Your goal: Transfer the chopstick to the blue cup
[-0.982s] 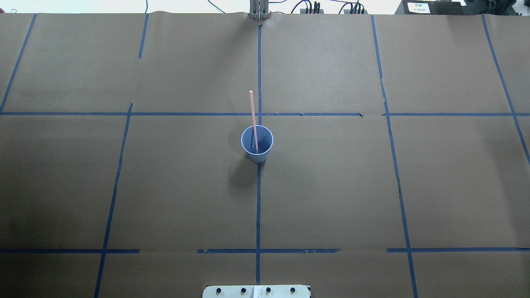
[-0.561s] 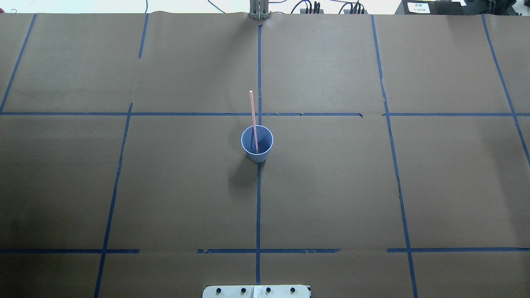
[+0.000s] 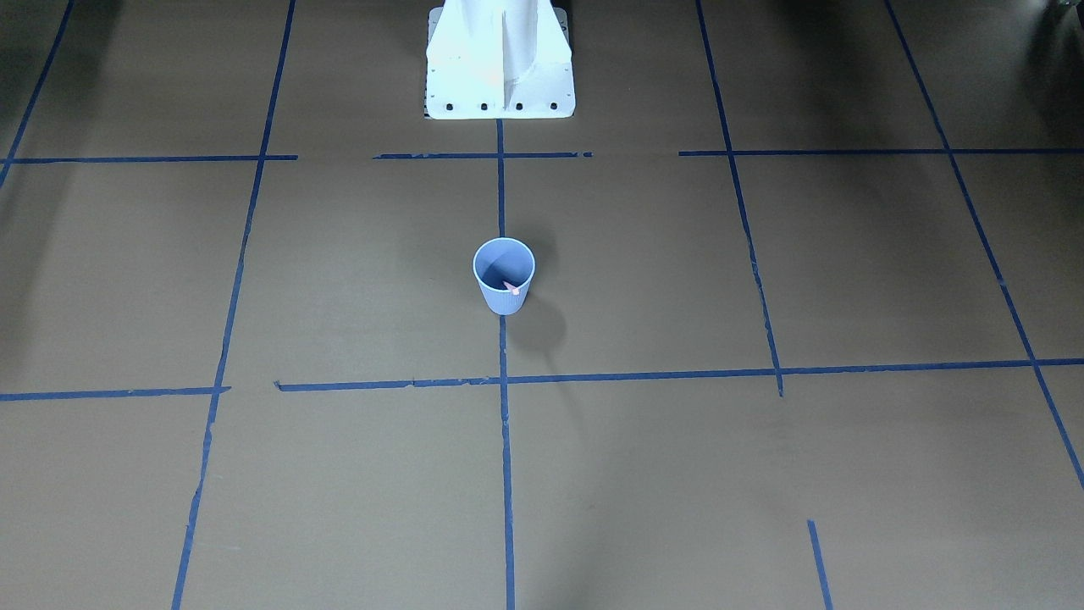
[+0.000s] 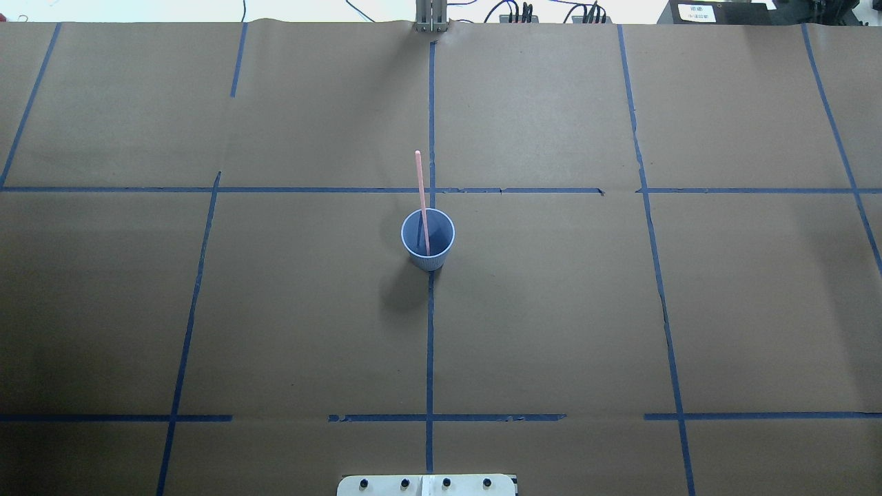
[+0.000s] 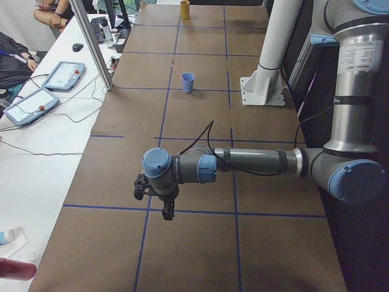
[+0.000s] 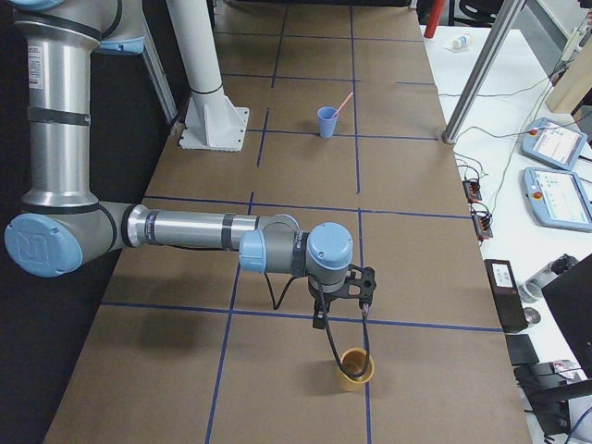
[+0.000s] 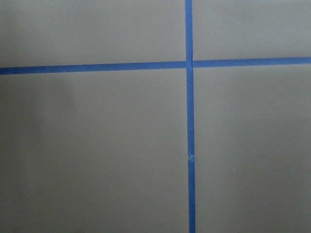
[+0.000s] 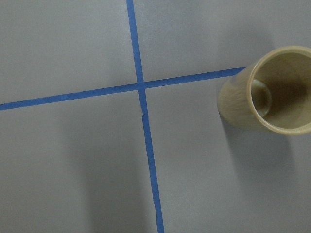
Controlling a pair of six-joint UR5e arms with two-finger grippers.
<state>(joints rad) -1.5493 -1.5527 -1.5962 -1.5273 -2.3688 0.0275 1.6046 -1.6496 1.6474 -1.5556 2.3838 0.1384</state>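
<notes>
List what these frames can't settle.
- Chopstick: front-facing view shows only its tip at the blue cup's rim.
- Tan cup: cut off by the right wrist view's right edge.

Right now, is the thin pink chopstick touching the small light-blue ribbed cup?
Touching. The overhead view shows the thin pink chopstick standing inside the light-blue ribbed cup, leaning on its far rim.
</notes>
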